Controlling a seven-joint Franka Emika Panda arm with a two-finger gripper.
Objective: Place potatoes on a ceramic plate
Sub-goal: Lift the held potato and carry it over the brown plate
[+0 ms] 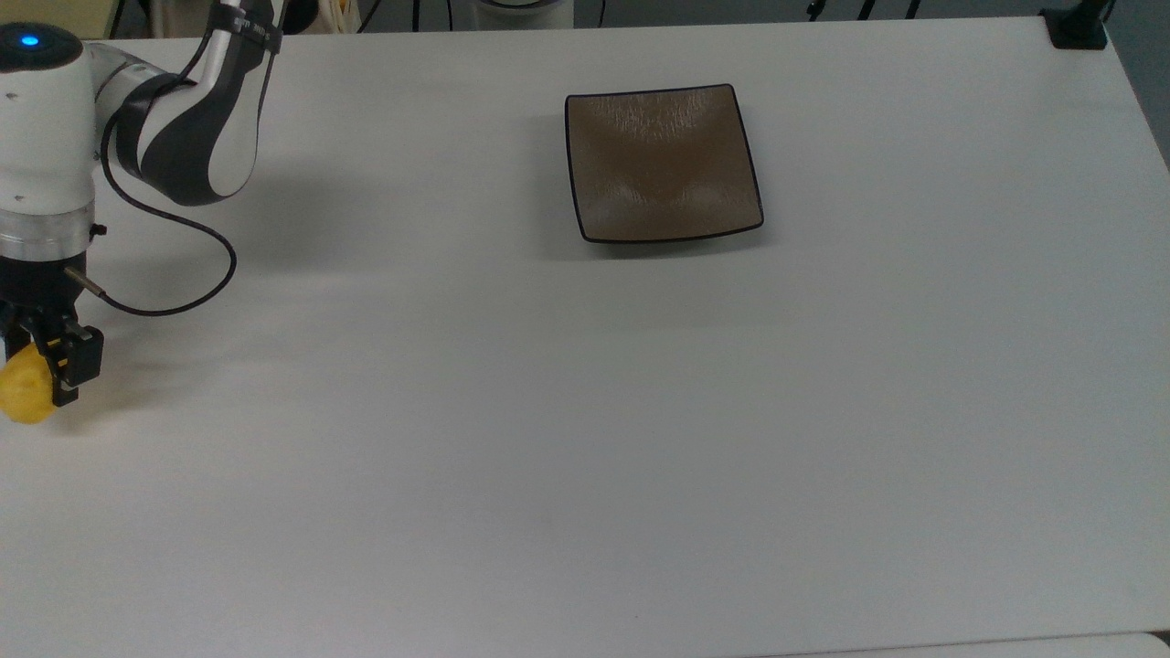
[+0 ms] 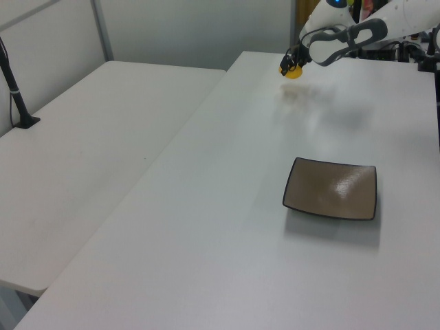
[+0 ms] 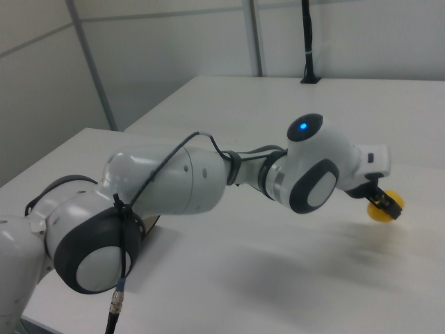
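My gripper (image 1: 37,370) is shut on the small yellow potato (image 1: 26,395) at the top view's far left edge, and holds it above the white table (image 1: 585,439). In the left view the potato (image 2: 292,71) hangs at the gripper (image 2: 291,66) over the table's far end, with its shadow below on the surface. In the right view the potato (image 3: 382,211) sits between the black fingers (image 3: 386,203) at the arm's tip. The square brown-grey ceramic plate (image 1: 662,163) with a thin black rim lies bare near the middle of the top edge in the top view, and its near-right spot in the left view is the plate (image 2: 331,188).
The arm's white and grey links (image 1: 187,128) and a black cable loop (image 1: 174,274) hang over the table's upper left in the top view. A black clamp (image 1: 1077,27) sits at the table's far right corner. A second white table (image 2: 89,158) adjoins at the left view's left.
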